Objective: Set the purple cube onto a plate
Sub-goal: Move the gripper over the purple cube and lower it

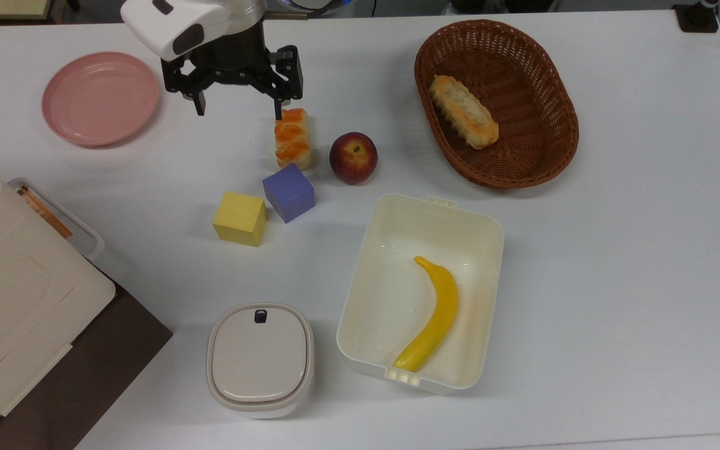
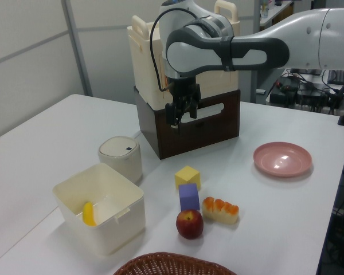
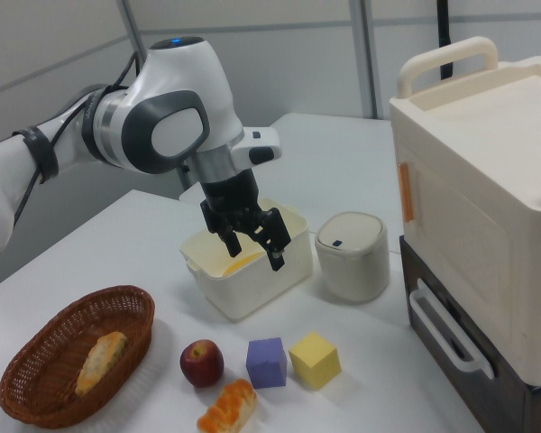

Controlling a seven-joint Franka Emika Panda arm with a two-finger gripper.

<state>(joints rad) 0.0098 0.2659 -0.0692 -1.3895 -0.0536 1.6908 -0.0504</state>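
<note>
- The purple cube sits on the white table, all of it in plain sight. The yellow cube is just beside it on the top view's left, and the end of an orange-glazed pastry is just behind it; whether they touch cannot be told.
- A red apple rests near the cube on the top view's right.
- The plate lies well apart from the cube, toward the top view's upper left, with nothing on it.
- The gripper hangs above the table between plate and pastry, its two fingers spread wide and holding nothing. In the top view its right fingertip overlaps the pastry's far end; the right view shows it raised well clear of the table.
- The basket holds a bread roll; in the left view just its rim shows at the bottom edge.
- An open cream box holds a banana; in the left view the box wall hides most of the banana.
- A lidded cream pot stands near the box, with a small dark mark on the lid too small to read.
- A cream case with handles stands on a brown crate; it is cut off at the top view's left edge. An orange strip on its side carries no writing I can read.
</note>
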